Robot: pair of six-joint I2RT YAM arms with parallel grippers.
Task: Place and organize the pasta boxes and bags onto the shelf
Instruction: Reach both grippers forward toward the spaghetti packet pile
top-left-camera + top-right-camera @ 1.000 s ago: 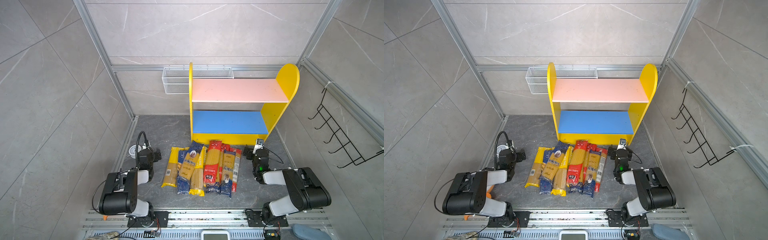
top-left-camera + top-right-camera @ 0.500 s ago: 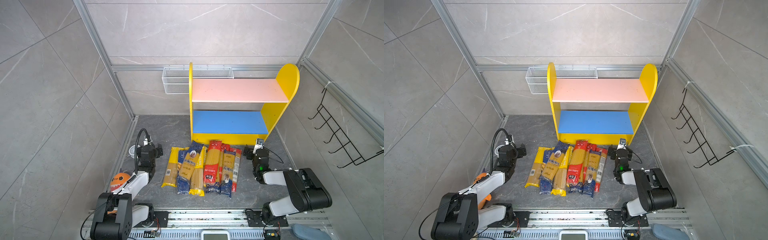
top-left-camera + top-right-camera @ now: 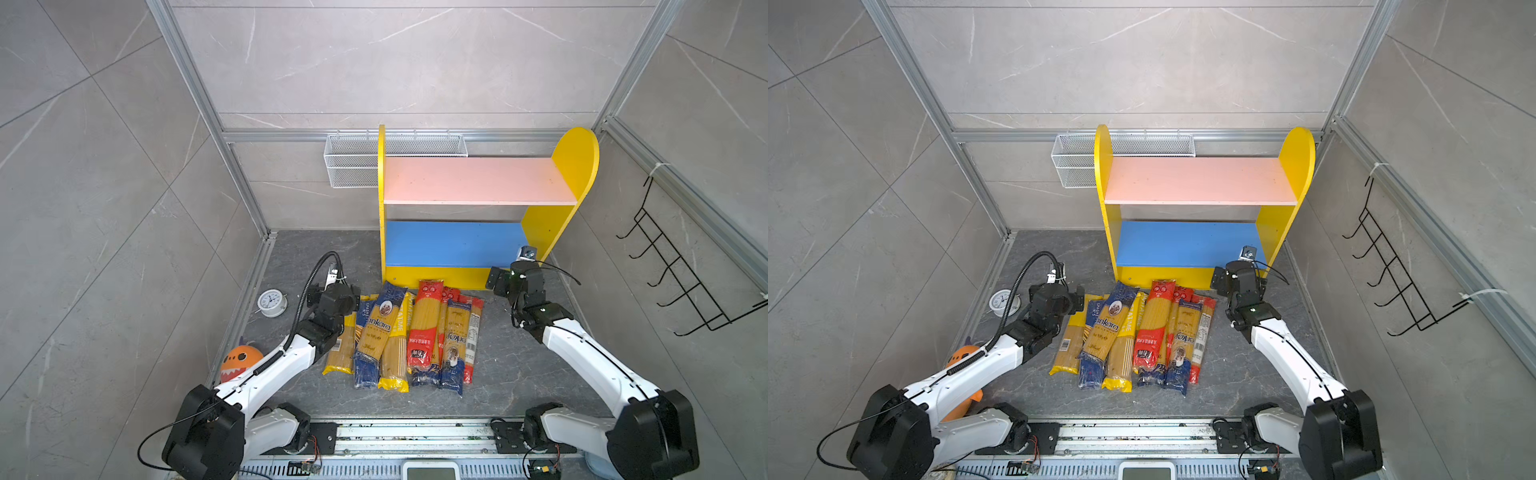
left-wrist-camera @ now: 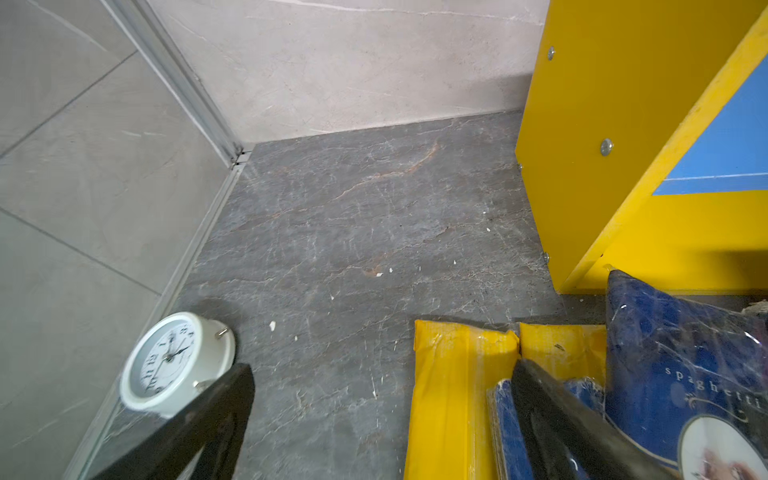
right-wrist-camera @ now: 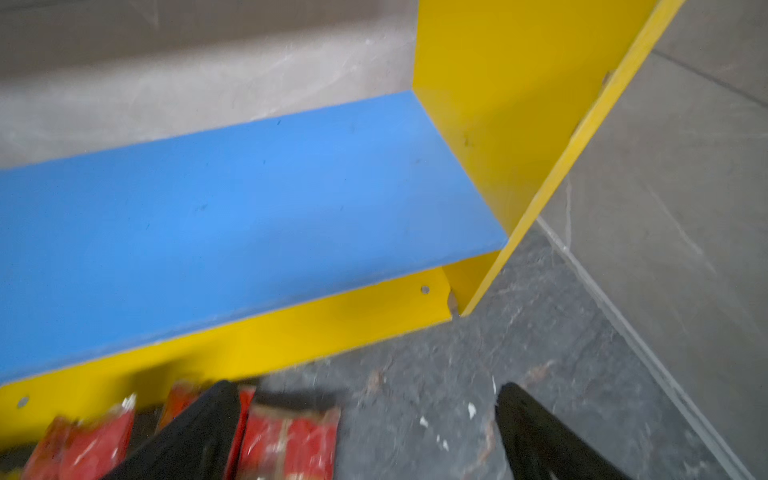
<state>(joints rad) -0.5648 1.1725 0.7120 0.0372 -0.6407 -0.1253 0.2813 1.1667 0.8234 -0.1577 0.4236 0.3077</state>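
Several long spaghetti packs [image 3: 403, 336] [image 3: 1133, 336] lie side by side on the dark floor in front of the shelf [image 3: 469, 178] [image 3: 1196, 178]. Its pink and blue boards are bare. My left gripper [image 3: 334, 291] [image 3: 1056, 296] hovers open at the pile's left end. In the left wrist view the left gripper [image 4: 382, 370] spans floor and a yellow-ended pack [image 4: 453, 374], beside a dark-blue spaghetti bag [image 4: 673, 353]. My right gripper [image 3: 515, 279] [image 3: 1237, 278] is open at the pile's right end, near the shelf's lower right corner. The right wrist view shows the right gripper [image 5: 365, 388] empty, red pack ends [image 5: 291, 436] by one finger.
A white alarm clock [image 3: 271, 302] [image 4: 166, 361] stands left of my left gripper by the wall. An orange shark toy [image 3: 241, 361] sits behind the left arm. A white wire basket [image 3: 353, 162] hangs on the back wall, a black hook rack [image 3: 673, 274] on the right wall.
Both arms have unfolded and stretched forward. The left gripper has moved right, up to the pile's left end. The right gripper has moved slightly toward the shelf. Both stay open.
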